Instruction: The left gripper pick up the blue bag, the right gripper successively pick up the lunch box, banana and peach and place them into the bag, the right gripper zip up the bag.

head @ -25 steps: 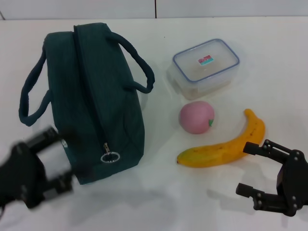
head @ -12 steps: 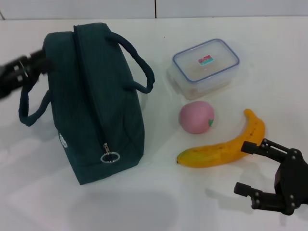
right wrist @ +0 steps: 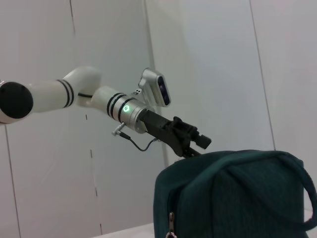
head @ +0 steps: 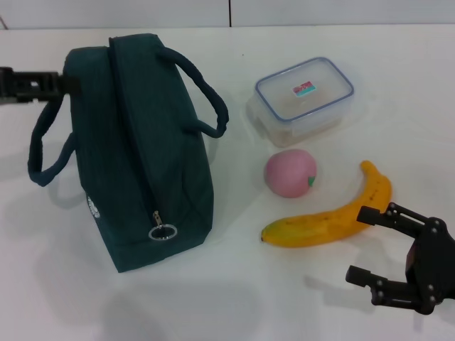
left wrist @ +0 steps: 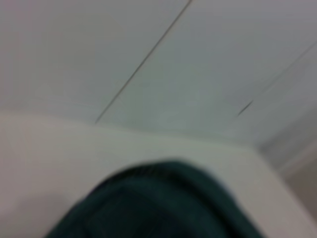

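Note:
The blue bag (head: 142,149) stands on the white table at the left, zipped shut, with its ring pull (head: 163,232) at the near end. My left gripper (head: 43,84) is at the bag's far left top corner, by a loop handle (head: 50,142). It also shows in the right wrist view (right wrist: 190,141), just above the bag (right wrist: 233,193). The left wrist view shows only the bag's top (left wrist: 158,208). My right gripper (head: 366,245) is open and empty at the near right, just in front of the banana (head: 330,213). The peach (head: 290,174) and the lunch box (head: 306,96) lie beyond it.
The white table (head: 227,298) ends at a pale wall (head: 284,11) behind the bag and the lunch box. The left arm's white and silver links (right wrist: 74,96) reach in over the bag's far side.
My left gripper has swung from the near left, beside the bag's front corner, back to the bag's far left top. The right gripper has barely moved.

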You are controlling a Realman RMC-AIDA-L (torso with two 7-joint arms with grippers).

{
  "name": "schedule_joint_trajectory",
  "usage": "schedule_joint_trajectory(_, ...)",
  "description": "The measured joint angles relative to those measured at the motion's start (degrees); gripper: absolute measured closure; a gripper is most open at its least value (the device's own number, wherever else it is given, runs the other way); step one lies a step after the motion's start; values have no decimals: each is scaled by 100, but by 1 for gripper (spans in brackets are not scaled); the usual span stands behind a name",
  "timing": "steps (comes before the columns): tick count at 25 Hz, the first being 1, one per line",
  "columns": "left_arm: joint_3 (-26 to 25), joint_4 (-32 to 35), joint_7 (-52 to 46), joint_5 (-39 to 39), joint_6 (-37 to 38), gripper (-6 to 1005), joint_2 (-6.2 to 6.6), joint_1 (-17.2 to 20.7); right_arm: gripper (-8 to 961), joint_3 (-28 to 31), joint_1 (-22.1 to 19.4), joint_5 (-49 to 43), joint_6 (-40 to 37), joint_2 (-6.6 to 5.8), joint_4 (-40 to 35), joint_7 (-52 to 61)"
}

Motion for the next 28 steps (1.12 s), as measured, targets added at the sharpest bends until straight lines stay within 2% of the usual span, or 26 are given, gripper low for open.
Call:
schedule_joint_trajectory(4, 30, 0, -397, 496, 192, 279, 72, -294, 123, 11, 39, 5, 31, 0, 113, -16)
schedule_joint_trajectory(10, 150, 1, -699, 466, 285, 295, 143, -367, 125, 14, 50, 8, 51, 0, 136, -23)
schedule_joint_trajectory(13, 168, 4, -754, 592, 281, 303, 130, -415, 126, 14, 52, 8, 56, 0, 136, -25)
schedule_joint_trajectory(19, 196, -274, -701, 1106, 141, 319, 23, -659, 127, 14, 75, 8, 156, 0, 137, -27)
schedule_joint_trajectory(28, 293, -364, -651, 1115, -16, 343, 14, -706, 130, 14, 87, 42, 162, 0, 164, -29)
